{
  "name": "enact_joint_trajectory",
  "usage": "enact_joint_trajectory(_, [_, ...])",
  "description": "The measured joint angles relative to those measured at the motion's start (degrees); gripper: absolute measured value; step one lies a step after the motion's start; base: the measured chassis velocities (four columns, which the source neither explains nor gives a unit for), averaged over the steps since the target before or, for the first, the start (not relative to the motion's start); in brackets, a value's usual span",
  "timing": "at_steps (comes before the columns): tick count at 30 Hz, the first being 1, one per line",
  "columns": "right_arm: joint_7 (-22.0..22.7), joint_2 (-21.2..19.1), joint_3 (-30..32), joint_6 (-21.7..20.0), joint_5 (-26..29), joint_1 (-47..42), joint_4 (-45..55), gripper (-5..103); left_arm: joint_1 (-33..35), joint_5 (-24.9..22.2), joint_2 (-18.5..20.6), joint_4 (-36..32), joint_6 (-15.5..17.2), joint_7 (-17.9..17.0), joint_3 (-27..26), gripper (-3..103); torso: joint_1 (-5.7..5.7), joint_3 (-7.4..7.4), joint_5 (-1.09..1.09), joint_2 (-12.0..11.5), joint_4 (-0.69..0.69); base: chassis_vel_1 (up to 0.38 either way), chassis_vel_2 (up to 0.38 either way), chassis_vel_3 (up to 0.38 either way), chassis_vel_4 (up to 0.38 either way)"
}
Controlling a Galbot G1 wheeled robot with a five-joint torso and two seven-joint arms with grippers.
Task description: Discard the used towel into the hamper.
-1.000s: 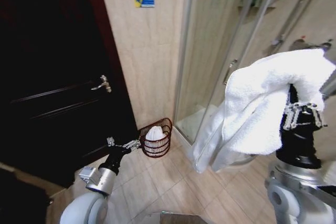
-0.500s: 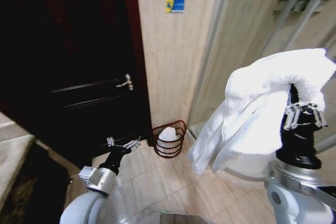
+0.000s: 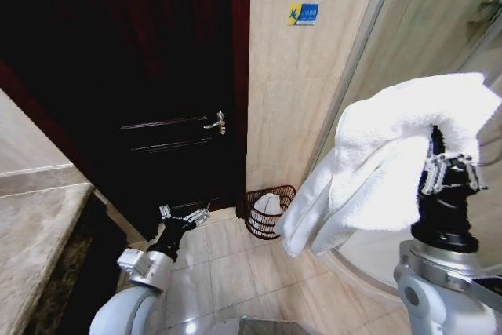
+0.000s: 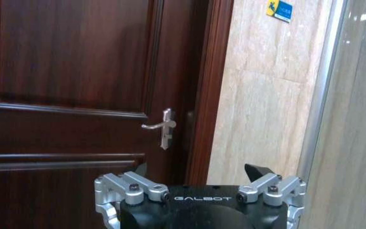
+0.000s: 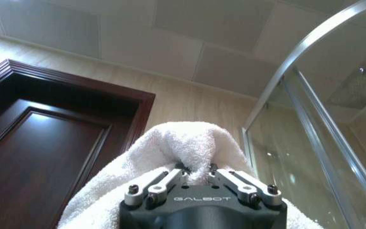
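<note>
Dark wooden door [image 3: 157, 100] takes up the left half of the head view, with a metal door handle [image 3: 216, 122]; beige tiled wall [image 3: 290, 92] to its right, glass shower screen [image 3: 439, 29] at far right. Stone counter [image 3: 35, 233] at lower left.

White towel [image 3: 392, 154] is raised at the right, draped over the right end effector [image 3: 449, 172] and hanging down its left side. In the right wrist view the fingers [image 5: 160, 183] are pinched together on a fold of the towel.

Hamper [image 3: 268, 211] stands on the tiled floor [image 3: 251, 280] at the foot of the wall, just right of the door frame. Something white already lies inside it. Hamper sits well below and to the left of the right end effector; the towel's lower edge hangs near its rim in the head view.

Left end effector [image 3: 185, 216] is low, left of the hamper, not touching it, fingers spread apart and holding nothing.

Small blue and yellow sticker [image 3: 303, 13] high on the wall.
</note>
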Motion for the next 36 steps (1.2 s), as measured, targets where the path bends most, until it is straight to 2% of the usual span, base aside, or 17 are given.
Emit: enact_joint_trajectory(36, [-0.9, -0.1, -0.5, 1.0, 0.1, 0.1, 0.0, 12, 0.0, 0.0, 0.0, 0.0, 0.0, 0.0, 0.0, 100, -0.36, -0.41, 0.00, -0.8, 0.01, -0.033, 0.040, 0.037, -0.034])
